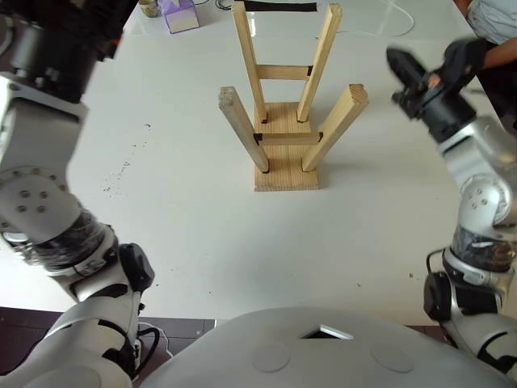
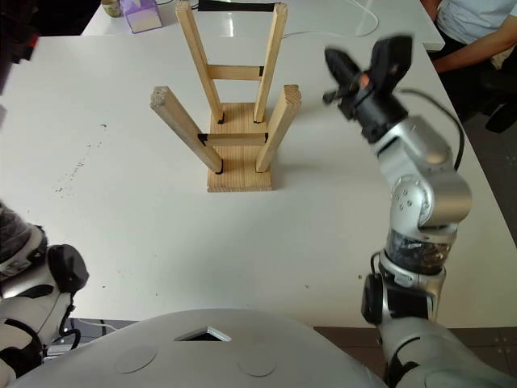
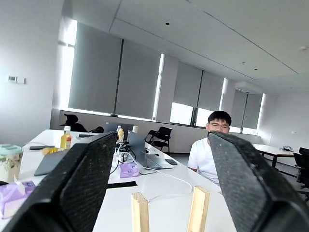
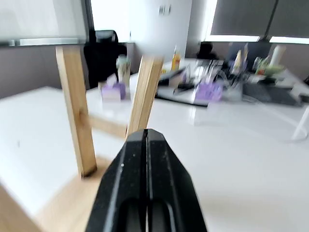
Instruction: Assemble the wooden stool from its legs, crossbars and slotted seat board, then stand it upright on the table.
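table (image 1: 161,242) carries upturned stool (image 1: 284,137) left of right pincer (image 2: 335,63).

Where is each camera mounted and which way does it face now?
Left eye view: head, looking down on the upturned stool and table; left arm and right arm at the edges.
Right eye view: same head, same scene.
Left wrist view: left wrist, level across the room; left gripper, jaws open, frames two leg tips.
Right wrist view: right wrist, close on the stool's legs; right gripper, jaws shut.
All four share the stool.
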`<control>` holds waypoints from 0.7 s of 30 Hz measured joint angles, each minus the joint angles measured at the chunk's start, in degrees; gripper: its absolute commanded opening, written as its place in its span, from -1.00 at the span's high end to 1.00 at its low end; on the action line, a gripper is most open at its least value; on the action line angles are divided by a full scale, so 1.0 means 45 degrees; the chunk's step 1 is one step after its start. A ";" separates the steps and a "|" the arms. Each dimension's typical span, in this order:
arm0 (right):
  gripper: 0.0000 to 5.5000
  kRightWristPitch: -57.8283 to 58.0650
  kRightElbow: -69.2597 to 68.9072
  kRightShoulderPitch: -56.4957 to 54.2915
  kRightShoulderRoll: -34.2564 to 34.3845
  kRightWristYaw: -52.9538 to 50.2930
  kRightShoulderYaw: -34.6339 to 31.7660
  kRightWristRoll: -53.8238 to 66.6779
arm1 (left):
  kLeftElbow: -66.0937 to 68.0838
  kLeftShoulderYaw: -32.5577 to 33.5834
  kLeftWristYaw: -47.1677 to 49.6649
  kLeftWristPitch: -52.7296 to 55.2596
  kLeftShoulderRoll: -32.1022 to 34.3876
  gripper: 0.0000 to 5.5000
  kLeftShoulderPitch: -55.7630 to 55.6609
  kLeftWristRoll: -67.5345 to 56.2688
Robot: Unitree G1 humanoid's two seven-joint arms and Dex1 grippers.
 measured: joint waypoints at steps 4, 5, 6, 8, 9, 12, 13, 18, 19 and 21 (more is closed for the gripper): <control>1.00 0.1250 -0.0089 -0.3644 0.0099 -0.0262 -0.0163 0.2887 | -0.0803 -0.1282 0.1379 -0.0126 -0.1144 0.19 -0.0986 -0.0696; 1.00 0.1651 -0.0057 -0.4412 0.0098 -0.0229 -0.0336 0.3936 | -0.0877 -0.1385 0.1552 -0.0111 -0.1137 0.23 -0.1324 -0.1127; 1.00 0.1893 -0.0053 -0.4843 0.0072 -0.0148 -0.0419 0.4546 | -0.0933 -0.1469 0.1640 -0.0084 -0.1104 0.33 -0.1508 -0.1413; 1.00 0.2350 -0.0017 -0.5031 -0.0383 0.0267 0.0053 0.4999 | -0.0928 -0.1745 0.1699 0.0301 -0.0744 0.43 -0.1524 -0.1896; 1.00 0.2428 0.0128 -0.4856 -0.0412 0.0328 0.0258 0.4877 | -0.0840 -0.1871 0.1702 0.0438 -0.0641 0.46 -0.1387 -0.1881; 1.00 0.2413 0.0683 -0.4341 -0.0454 0.0455 0.1105 0.4362 | -0.0493 -0.2719 0.1748 0.0978 -0.0443 0.64 -0.0493 -0.1566; 1.00 0.2336 0.0756 -0.4345 -0.0373 0.0496 0.1159 0.4362 | -0.0414 -0.2889 0.1736 0.1047 -0.0446 0.70 -0.0362 -0.1548; 1.00 0.1796 0.1140 -0.5284 -0.0302 0.0564 0.0456 0.5115 | -0.0033 -0.2416 0.1664 0.0441 -0.0152 1.00 -0.1953 -0.1974; 1.00 0.1754 0.1157 -0.5303 -0.0363 0.0607 0.0444 0.5126 | -0.0016 -0.2369 0.1669 0.0378 -0.0083 1.00 -0.2206 -0.2003; 1.00 0.1719 0.1206 -0.5160 -0.0538 0.0779 0.0518 0.5066 | 0.0086 -0.2457 0.1698 0.0325 -0.0083 1.00 -0.2277 -0.2004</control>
